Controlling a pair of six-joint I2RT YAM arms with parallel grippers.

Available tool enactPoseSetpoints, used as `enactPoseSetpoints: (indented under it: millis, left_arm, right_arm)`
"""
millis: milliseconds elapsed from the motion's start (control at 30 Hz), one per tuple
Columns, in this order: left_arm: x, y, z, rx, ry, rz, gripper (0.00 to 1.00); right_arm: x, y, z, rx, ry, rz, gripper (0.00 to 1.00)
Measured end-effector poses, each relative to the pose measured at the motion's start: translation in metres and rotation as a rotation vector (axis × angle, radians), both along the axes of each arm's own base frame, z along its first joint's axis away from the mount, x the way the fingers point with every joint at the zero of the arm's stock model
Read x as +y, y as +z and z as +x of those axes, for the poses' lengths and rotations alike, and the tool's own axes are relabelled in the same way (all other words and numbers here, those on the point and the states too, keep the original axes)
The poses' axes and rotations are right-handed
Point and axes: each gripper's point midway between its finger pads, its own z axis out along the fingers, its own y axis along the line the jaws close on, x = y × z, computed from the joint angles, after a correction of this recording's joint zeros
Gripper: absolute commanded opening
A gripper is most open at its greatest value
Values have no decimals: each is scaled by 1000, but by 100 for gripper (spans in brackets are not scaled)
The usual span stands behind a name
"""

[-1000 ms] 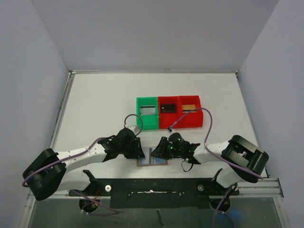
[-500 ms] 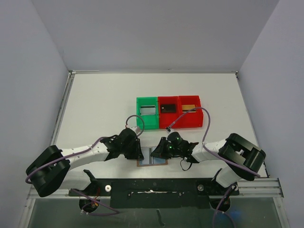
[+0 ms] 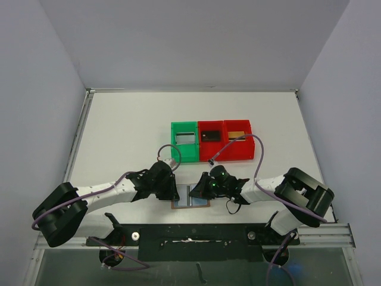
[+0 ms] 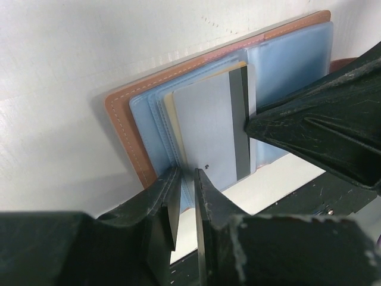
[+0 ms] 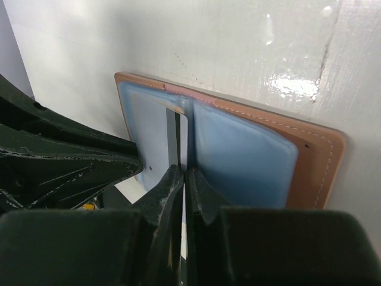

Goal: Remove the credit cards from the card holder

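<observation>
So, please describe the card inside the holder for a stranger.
At the near edge of the table lies an open brown card holder. From its blue-grey pocket protrudes a silver-grey card with a dark stripe; the three cards in the bins lie elsewhere.

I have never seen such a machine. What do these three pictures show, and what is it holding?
These are two robot arms, the left arm and the right arm, bolted at the near edge of a table. One picture looks down from above; the other two come from a camera on each wrist, so black fingers fill the foreground. An open brown card holder lies between the arms. The right fingers are shut on a silver-grey card sticking out of a pocket; the left fingers seem to pinch the card holder's edge. Behind stand a green bin and two red bins, each with a card inside.
</observation>
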Motion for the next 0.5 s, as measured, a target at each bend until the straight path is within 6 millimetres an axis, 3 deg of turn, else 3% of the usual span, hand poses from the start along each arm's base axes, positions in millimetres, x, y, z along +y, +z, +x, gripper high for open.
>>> enactPoseSetpoints:
  millis: [500]
  left_arm:
    - [2, 0, 0, -4, 6, 8, 15]
  right_arm:
    - [-13, 1, 0, 8, -22, 11, 0]
